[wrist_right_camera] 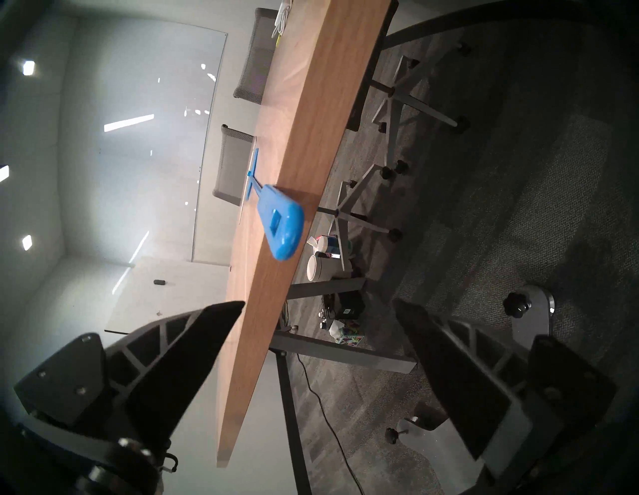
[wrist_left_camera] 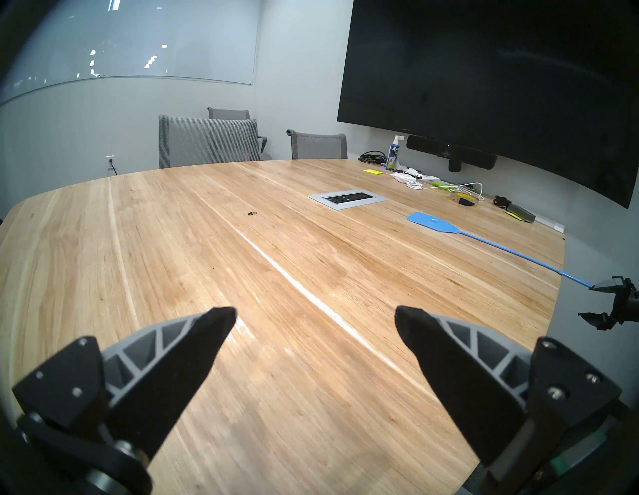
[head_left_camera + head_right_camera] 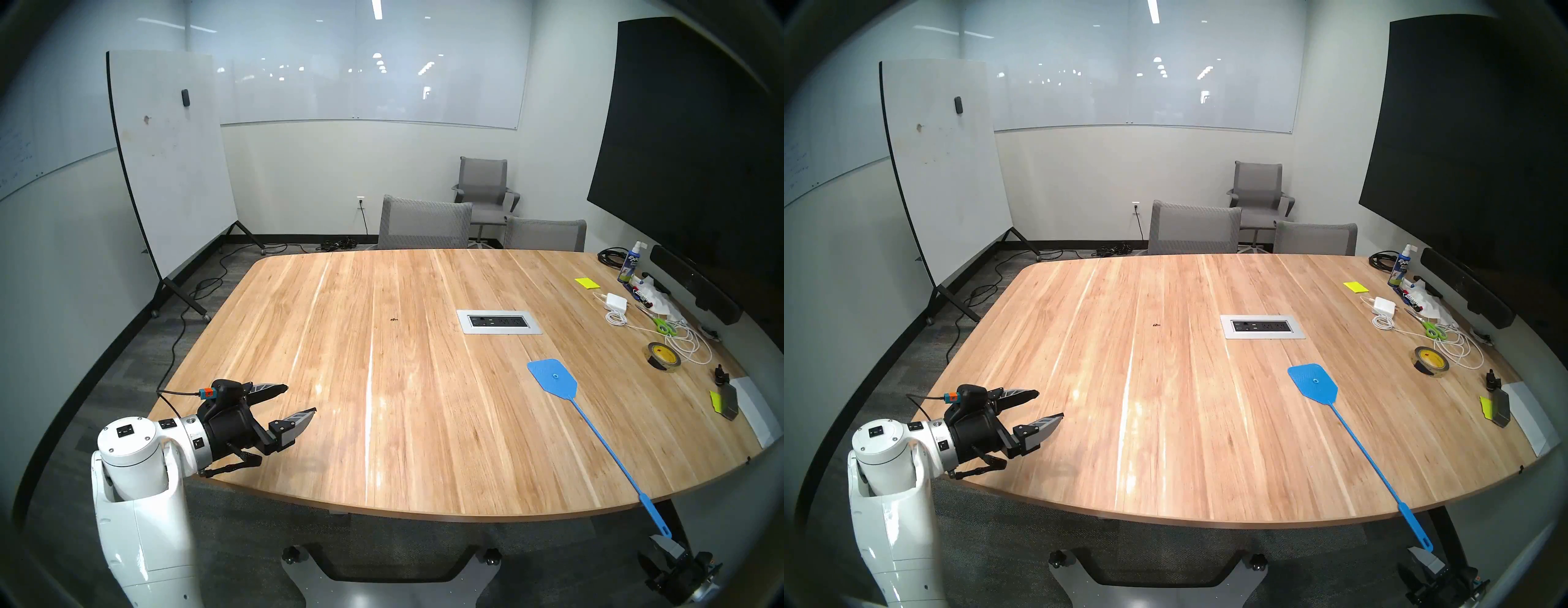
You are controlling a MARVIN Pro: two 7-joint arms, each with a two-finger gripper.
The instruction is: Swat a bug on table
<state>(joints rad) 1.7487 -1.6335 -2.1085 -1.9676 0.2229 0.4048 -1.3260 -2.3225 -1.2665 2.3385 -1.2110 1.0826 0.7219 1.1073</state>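
While the bug sits untouched, right claw gapes empty.

Left gripper at eight o'clock, fingers spread wide, aimed toward two o'clock, right gripper at five o'clock, fingers apart, empty

Your bug sits mid-desk, left of the outlet panel. Swatter lies right of centre, head toward the panel, handle overhanging the near edge just ahead of your right gripper. Left gripper hovers over the near-left corner. Clutter along the right edge.
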